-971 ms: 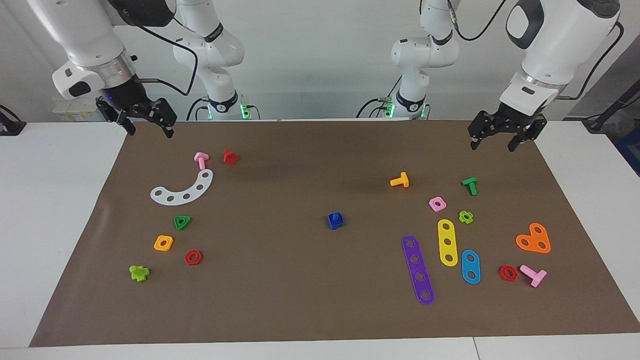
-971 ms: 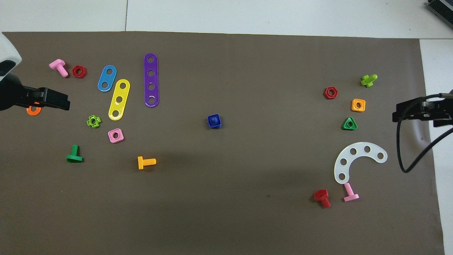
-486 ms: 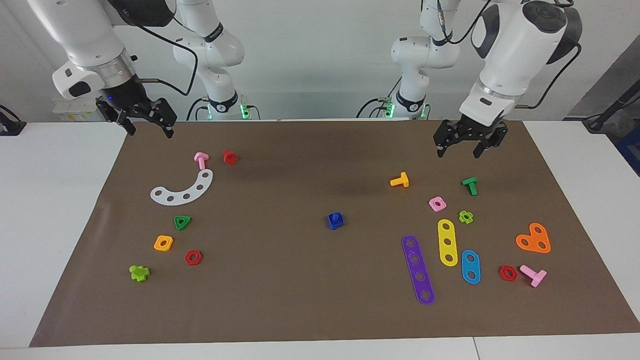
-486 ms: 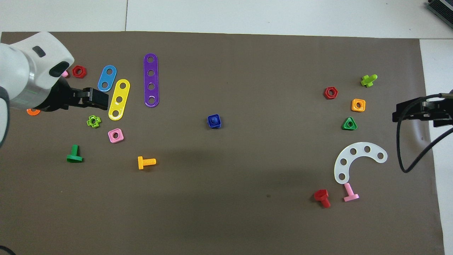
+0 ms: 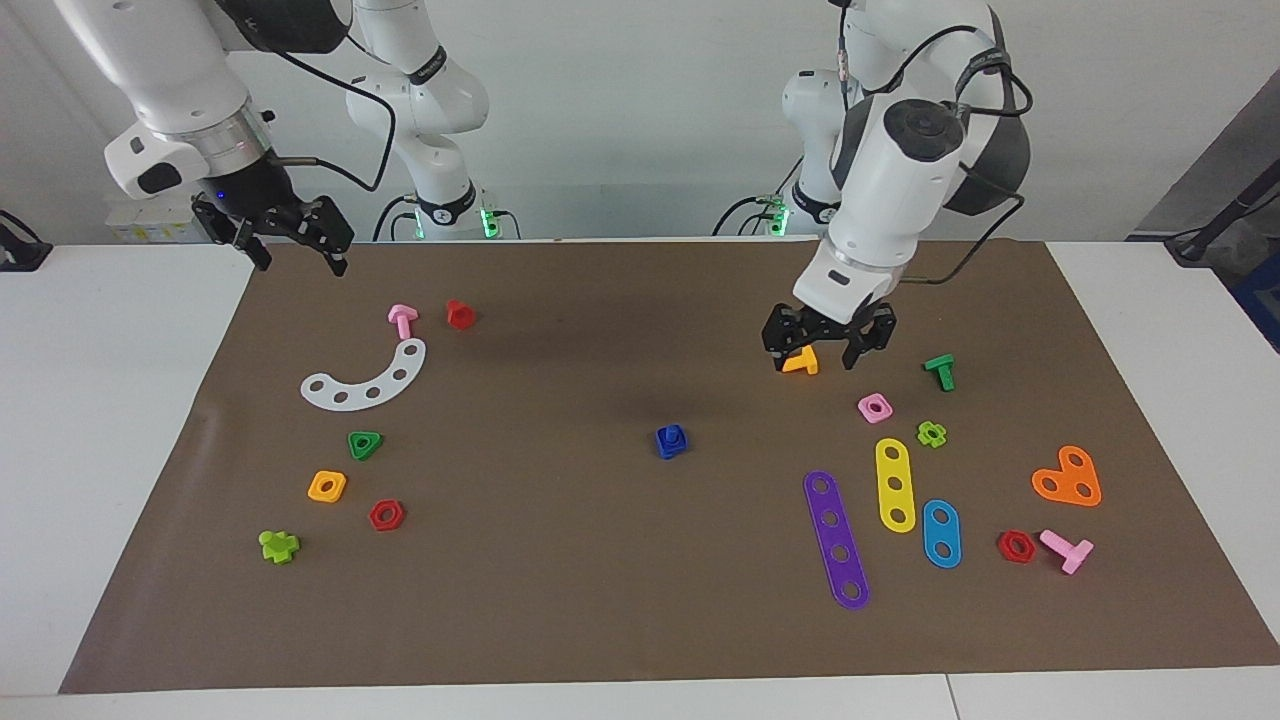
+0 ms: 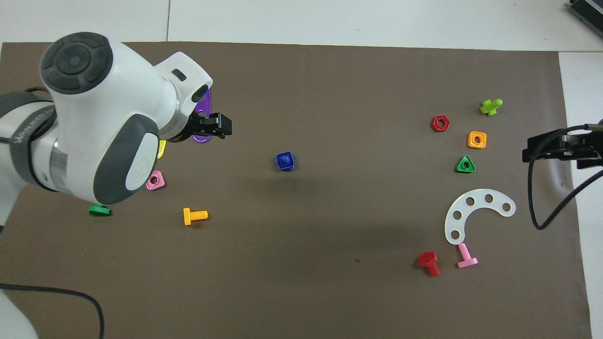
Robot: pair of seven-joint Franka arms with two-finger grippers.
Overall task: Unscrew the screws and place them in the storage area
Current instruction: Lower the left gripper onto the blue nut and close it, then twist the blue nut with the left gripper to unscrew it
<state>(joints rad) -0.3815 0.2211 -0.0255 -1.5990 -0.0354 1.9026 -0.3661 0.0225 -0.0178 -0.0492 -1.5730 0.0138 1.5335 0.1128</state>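
Reaching: left claw (image 5: 826, 346) spread, empty, high over mat | blue screw with nut (image 5: 671, 441) sitting mid-worktop (image 5: 620, 620) | centring fingers before descending | right claw (image 5: 290, 243) waiting, spread.

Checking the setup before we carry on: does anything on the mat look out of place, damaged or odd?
Nothing stands out. The blue bolt and nut sit assembled mid-mat, the loose toy parts lie intact on the mat. The left gripper hangs open above the mat; the right gripper waits, open.
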